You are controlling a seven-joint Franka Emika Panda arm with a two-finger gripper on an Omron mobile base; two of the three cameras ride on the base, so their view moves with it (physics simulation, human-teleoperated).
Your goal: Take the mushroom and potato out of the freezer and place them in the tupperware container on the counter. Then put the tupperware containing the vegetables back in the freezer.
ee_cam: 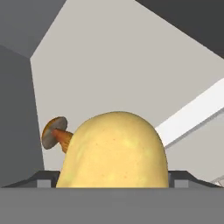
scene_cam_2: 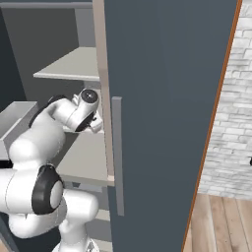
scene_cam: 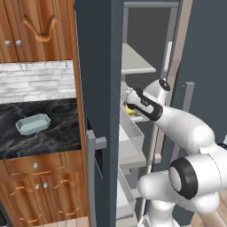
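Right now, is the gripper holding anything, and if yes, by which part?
The potato is held. The gripper is closed, with the potato between its fingertips on the freezer shelf; they have closed on its sides.

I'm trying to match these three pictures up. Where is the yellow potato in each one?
Left base view: the potato is a yellow speck at the centre, on a freezer shelf behind the arm's tip.
Right base view: I can't make it out.
Hand view: bottom centre, large, between the claw tips, with the mushroom behind.
Shared landmark: that pale shelf.
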